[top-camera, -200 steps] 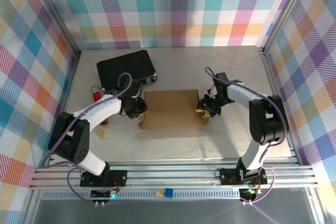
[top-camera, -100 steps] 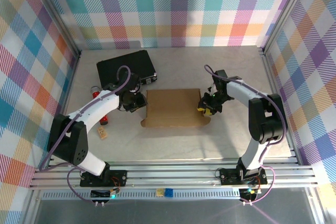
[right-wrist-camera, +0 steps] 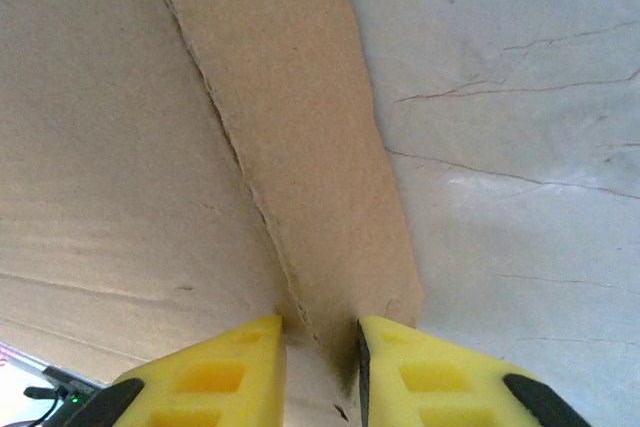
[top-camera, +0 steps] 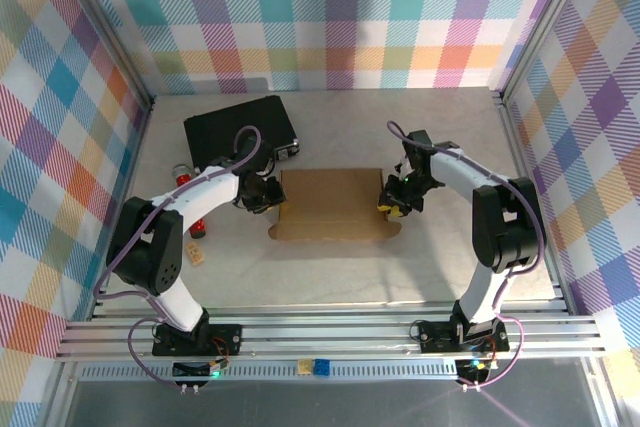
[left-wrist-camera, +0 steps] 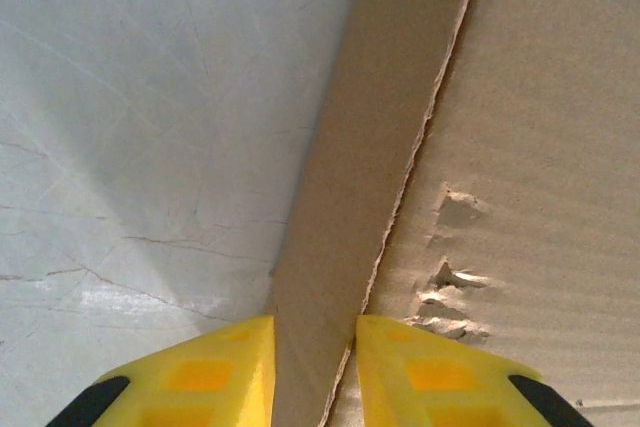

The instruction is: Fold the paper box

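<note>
The paper box (top-camera: 330,205) is a flat brown cardboard mailer lying in the middle of the table. My left gripper (top-camera: 268,192) is at its left edge. In the left wrist view a raised side flap (left-wrist-camera: 350,207) fills the gap between the yellow fingers (left-wrist-camera: 200,382), with my left gripper (left-wrist-camera: 315,372) shut on it. My right gripper (top-camera: 393,197) is at the box's right edge. In the right wrist view the right side flap (right-wrist-camera: 300,147) stands between the yellow fingers (right-wrist-camera: 430,377), and my right gripper (right-wrist-camera: 320,367) is closed against it.
A black case (top-camera: 240,127) lies behind the left arm, at the back left. A red-capped object (top-camera: 183,179) and a small wooden block (top-camera: 196,255) sit at the left near the left arm. The patterned walls close in both sides and the back.
My left gripper has moved slightly onto the box's left flap. The right gripper stayed at the right flap and its jaws narrowed on it.
</note>
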Tool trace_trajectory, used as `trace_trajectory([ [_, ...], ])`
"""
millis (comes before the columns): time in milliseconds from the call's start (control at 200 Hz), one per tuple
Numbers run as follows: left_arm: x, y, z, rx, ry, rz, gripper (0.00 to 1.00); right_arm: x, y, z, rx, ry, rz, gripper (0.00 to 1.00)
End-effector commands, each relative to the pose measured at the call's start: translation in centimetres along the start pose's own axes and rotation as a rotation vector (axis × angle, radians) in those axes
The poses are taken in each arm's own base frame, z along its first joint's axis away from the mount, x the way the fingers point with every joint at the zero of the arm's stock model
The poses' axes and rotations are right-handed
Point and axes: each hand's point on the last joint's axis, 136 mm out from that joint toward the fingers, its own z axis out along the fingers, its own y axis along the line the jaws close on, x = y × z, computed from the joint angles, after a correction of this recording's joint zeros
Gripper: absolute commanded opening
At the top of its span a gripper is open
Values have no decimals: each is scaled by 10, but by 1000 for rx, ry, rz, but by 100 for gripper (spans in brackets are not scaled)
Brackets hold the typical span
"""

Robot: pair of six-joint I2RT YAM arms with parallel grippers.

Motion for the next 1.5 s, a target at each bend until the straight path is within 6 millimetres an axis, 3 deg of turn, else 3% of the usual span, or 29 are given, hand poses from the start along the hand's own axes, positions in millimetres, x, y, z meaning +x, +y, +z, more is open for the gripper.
trace_trajectory([
  [0,8,8,9,-44,21,19,26,-3,-4,-5,71,-18,-39,23],
  [225,3,3,6,-40,9,28,26,-11,-7,-15,150,-55,-105,22],
  [600,1,-4,6,-21,15,31,26,-15,-10,9,186,-12,-120,21],
  [780,-2,-7,1,-11,3,31,26,-17,-7,7,204,-17,-120,7],
  [835,-8,-11,-9,-5,-24,33,30,-18,-5,2,205,-25,-120,0],
  [1005,-33,-19,-60,-6,-159,31,57,-11,9,-18,186,10,-139,0],
  [1100,-44,-20,-75,52,-172,0,65,-1,22,-26,126,58,-153,0],
  [1325,-48,-21,-68,130,-65,-4,71,19,32,-26,43,213,-122,0],
  [1495,-44,-3,-53,132,13,-20,74,21,33,-23,8,276,-100,0],
])
